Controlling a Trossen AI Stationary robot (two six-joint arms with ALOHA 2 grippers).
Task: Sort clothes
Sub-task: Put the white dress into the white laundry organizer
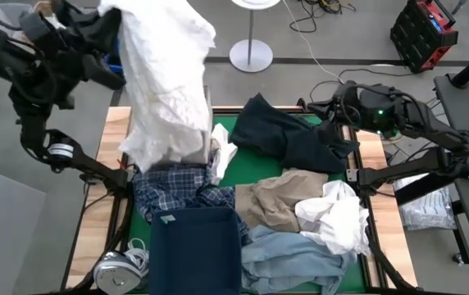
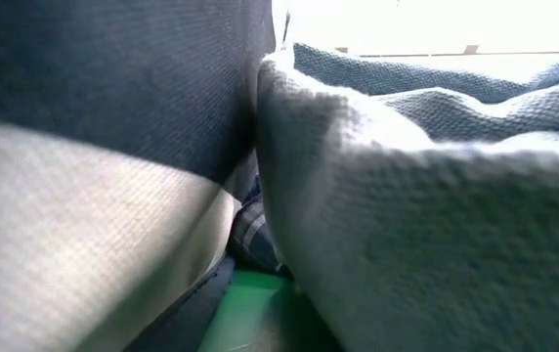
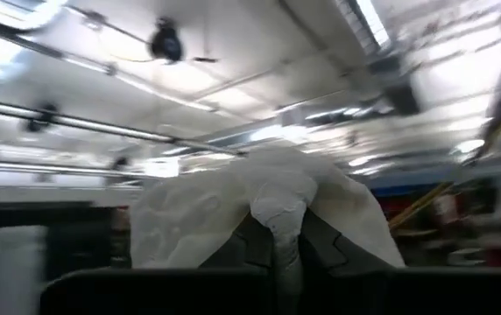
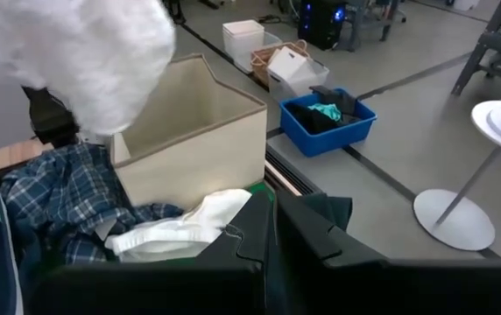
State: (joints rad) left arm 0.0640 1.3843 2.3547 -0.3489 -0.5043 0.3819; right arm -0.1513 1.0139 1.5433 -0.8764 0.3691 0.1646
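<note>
White shirt (image 1: 165, 74) hanging. Blue-white plaid shirt (image 1: 173, 188). Dark navy piece (image 1: 288, 135). Tan trousers (image 1: 275, 201). Second white shirt (image 1: 337, 217). Light blue denim (image 1: 288, 262). Green worktop (image 1: 255, 168) with pale wood edges. Beige box (image 4: 198, 144); blue bin (image 4: 329, 122) holding black and teal fabric (image 4: 325, 112).

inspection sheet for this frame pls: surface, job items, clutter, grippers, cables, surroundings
Surface: green mat on a wood-edged table, mostly covered by garments.
Job's things: large white shirt lifted above the table's left side; blue-white plaid shirt; dark navy garment; tan trousers; crumpled white shirt; light blue denim.
Clutter: dark blue fabric bin at the near edge.
Grippers: left gripper raised, shut on the large white shirt; right gripper at the table's far right, fingers on dark navy cloth.
Cables: loose cables on the floor.
Surroundings: beige box, blue crate, white round stand base.
</note>
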